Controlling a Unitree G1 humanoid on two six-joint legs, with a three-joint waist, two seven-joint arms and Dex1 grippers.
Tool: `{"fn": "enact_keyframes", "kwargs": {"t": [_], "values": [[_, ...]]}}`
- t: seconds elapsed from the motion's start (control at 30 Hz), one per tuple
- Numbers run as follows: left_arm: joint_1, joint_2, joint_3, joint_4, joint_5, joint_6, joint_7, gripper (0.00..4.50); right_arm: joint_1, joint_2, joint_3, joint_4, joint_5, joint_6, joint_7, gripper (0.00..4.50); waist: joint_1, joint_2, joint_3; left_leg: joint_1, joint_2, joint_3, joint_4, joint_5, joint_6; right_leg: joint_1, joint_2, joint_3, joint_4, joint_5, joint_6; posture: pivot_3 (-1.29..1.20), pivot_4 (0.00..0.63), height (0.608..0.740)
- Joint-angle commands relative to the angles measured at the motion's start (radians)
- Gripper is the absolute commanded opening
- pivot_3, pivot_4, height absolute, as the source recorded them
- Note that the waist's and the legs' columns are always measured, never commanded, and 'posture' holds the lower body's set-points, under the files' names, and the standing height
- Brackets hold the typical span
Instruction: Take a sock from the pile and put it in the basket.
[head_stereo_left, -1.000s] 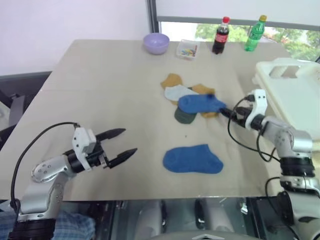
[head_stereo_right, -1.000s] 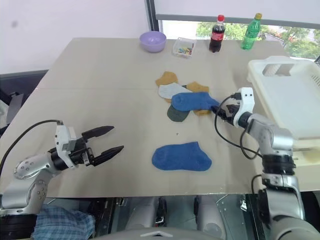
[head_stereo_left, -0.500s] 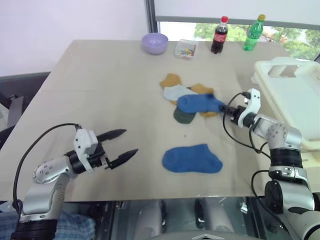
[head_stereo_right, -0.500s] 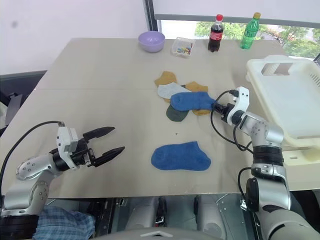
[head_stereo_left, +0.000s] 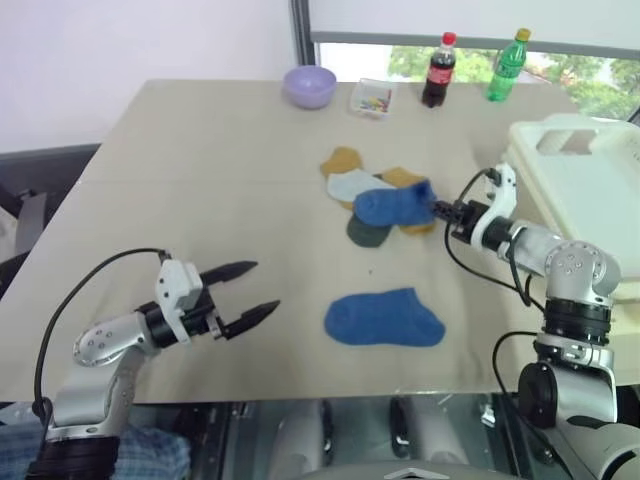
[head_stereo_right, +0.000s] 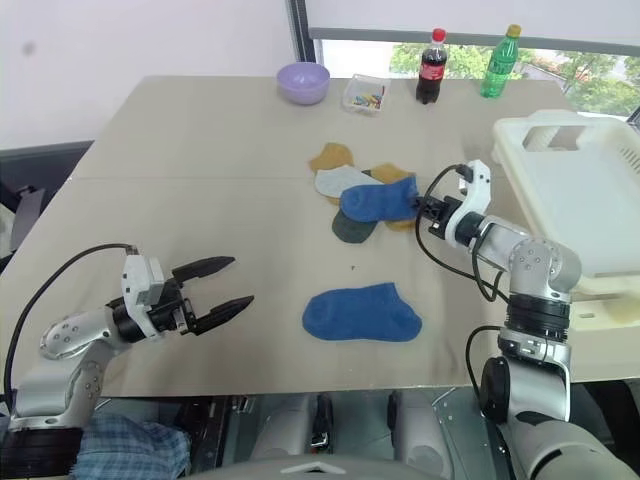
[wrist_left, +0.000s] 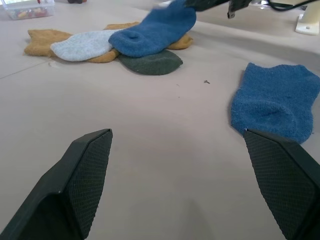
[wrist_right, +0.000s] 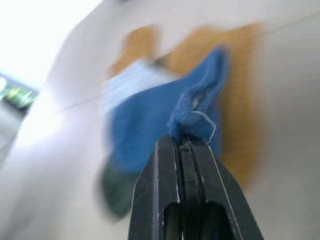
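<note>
My right gripper (head_stereo_left: 436, 210) is pinched tight on the cuff of the blue sock (head_stereo_left: 392, 205) atop the pile (head_stereo_left: 375, 195), centre of the frame. My left gripper (head_stereo_left: 258, 290), lower left, hangs with fingers spread wide over the beige table (head_stereo_left: 200, 180). A second blue sock (head_stereo_left: 383, 318) lies flat lower centre. The basket (head_stereo_left: 590, 175) sits at the right edge. Along the top: lilac bowl (head_stereo_left: 309, 85), cola bottle (head_stereo_left: 438, 70), green bottle (head_stereo_left: 506, 66), window (head_stereo_left: 590, 75) behind.
</note>
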Motion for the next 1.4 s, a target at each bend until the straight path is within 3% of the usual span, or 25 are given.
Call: {"fn": "enact_keyframes", "kwargs": {"t": [0.03,0.3,0.53,0.7,0.83,1.23,1.4], "values": [[-0.022,-0.007,-0.012,0.000,0.005,-0.021,-0.011,4.50,0.067,0.004,-0.002,-0.122,0.098,0.214,-0.017,0.07,0.001,0.000,0.000,0.000,0.000,0.000,0.000,0.000,0.000,0.000,0.000,0.000,0.000,-0.001,-0.001,0.00,0.150,0.736],[-0.057,-0.013,-0.041,0.019,0.009,-0.023,-0.025,4.50,0.128,-0.018,-0.053,-0.207,0.124,0.332,-0.052,0.07,-0.002,0.000,0.000,0.000,-0.001,0.000,0.001,0.000,0.000,0.000,0.000,0.000,0.000,-0.001,-0.002,0.00,0.150,0.736],[-0.084,-0.021,-0.058,0.041,0.014,-0.028,-0.043,4.50,0.197,-0.084,-0.047,-0.283,0.360,0.332,-0.046,0.07,-0.003,0.000,0.000,-0.002,-0.002,-0.001,0.001,0.000,0.000,-0.001,0.000,0.000,-0.001,0.000,-0.001,0.00,0.150,0.736],[-0.132,-0.057,-0.111,0.057,0.020,-0.023,-0.055,4.50,0.176,-0.048,-0.196,-0.177,0.219,0.286,-0.225,0.07,0.002,0.000,0.000,-0.001,-0.002,-0.002,0.002,0.000,0.000,0.000,0.000,0.000,0.000,-0.001,-0.001,0.00,0.150,0.736],[-0.199,-0.112,-0.156,0.079,0.026,-0.009,-0.027,4.50,0.182,-0.071,-0.240,-0.170,0.161,0.267,-0.267,0.07,0.004,0.000,0.000,-0.002,-0.004,-0.001,0.002,0.000,0.000,0.000,0.000,0.000,0.000,0.001,0.001,0.00,0.150,0.736],[-0.592,-0.405,-0.308,0.351,0.189,0.209,0.316,4.50,0.331,-0.183,-0.137,-0.292,0.053,0.188,-0.188,0.07,0.003,-0.001,-0.002,-0.004,-0.009,-0.009,0.005,0.001,0.001,0.002,0.000,0.000,-0.002,0.003,0.006,0.00,0.150,0.736],[-0.658,-0.456,-0.400,0.385,0.206,0.310,0.267,4.50,0.453,-0.306,-0.087,-0.370,0.026,0.167,-0.111,0.07,0.011,0.000,-0.003,-0.006,-0.009,-0.014,0.004,0.000,0.001,0.001,0.000,-0.001,-0.003,0.003,0.007,0.00,0.150,0.736]]}}
